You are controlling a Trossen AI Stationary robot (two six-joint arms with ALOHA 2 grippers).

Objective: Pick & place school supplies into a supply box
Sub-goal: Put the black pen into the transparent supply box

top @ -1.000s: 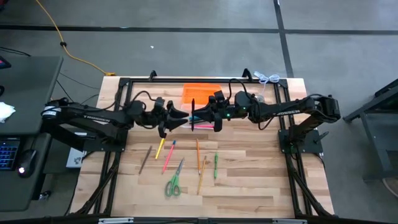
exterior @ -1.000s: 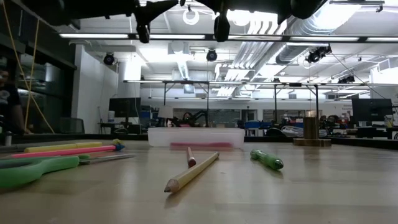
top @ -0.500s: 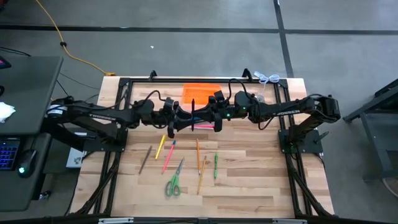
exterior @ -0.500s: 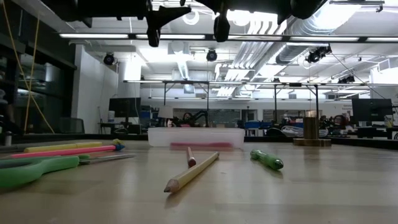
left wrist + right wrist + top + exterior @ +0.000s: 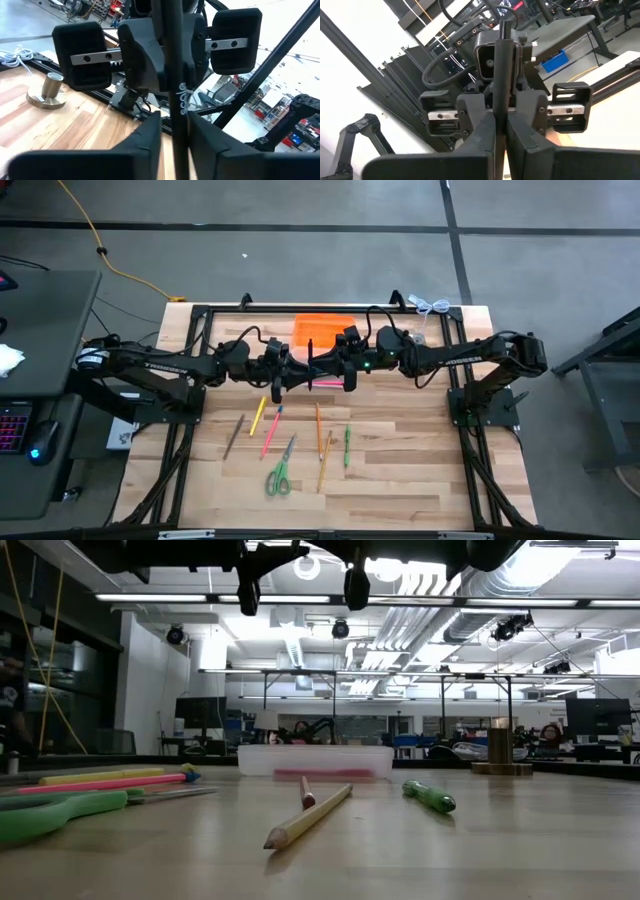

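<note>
The small clear plastic supply box (image 5: 322,365) with its bright orange lid (image 5: 324,329) flung open sits at the far middle of the wooden table (image 5: 420,470), and we see only a pink pen (image 5: 327,383) lying in it, so we judge the job barely begun. Above the box a thin dark pencil-like stick (image 5: 311,358) is held level between the two arms: the right gripper (image 5: 345,367) is clamped on it, while the left gripper (image 5: 283,369) has its fingers either side of it, narrowing but not yet visibly pinching. Left on the table nearer us are a brown pencil (image 5: 233,435), yellow marker (image 5: 257,416), pink-and-blue pen (image 5: 270,429), orange pencils (image 5: 320,442), green pen (image 5: 347,446) and green-handled scissors (image 5: 280,472).
</note>
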